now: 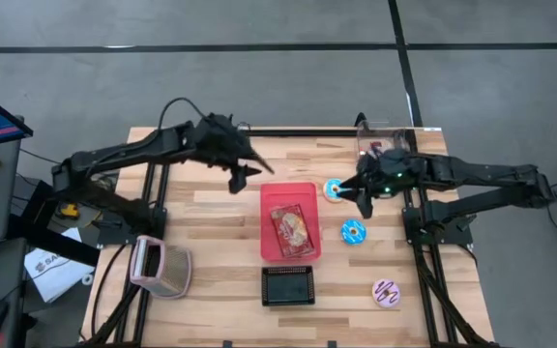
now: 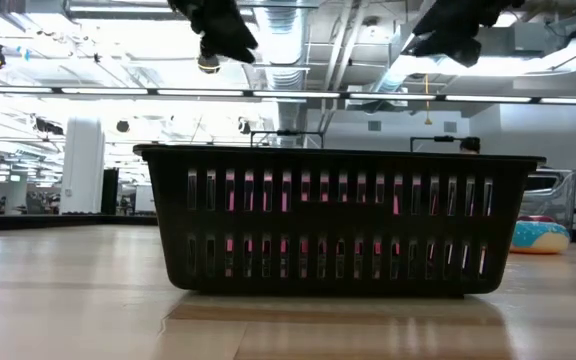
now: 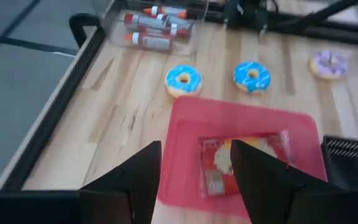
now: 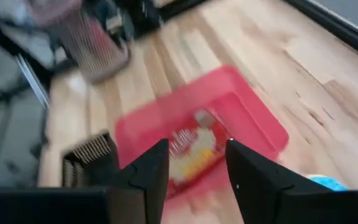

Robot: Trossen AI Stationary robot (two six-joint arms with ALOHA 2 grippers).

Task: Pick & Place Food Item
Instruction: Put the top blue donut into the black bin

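Red tray (image 1: 271, 198) holds packaged food (image 1: 292, 230) lengthwise along it

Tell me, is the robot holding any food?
No. The left gripper and right gripper are both open and empty; the packaged snack lies in the red tray.

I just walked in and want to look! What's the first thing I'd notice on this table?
The bright red tray in the middle of the table, with a wrapped snack lying in it. To its right sit two blue-iced donuts and, nearer the front edge, a purple one. In front of the tray stands a black basket.
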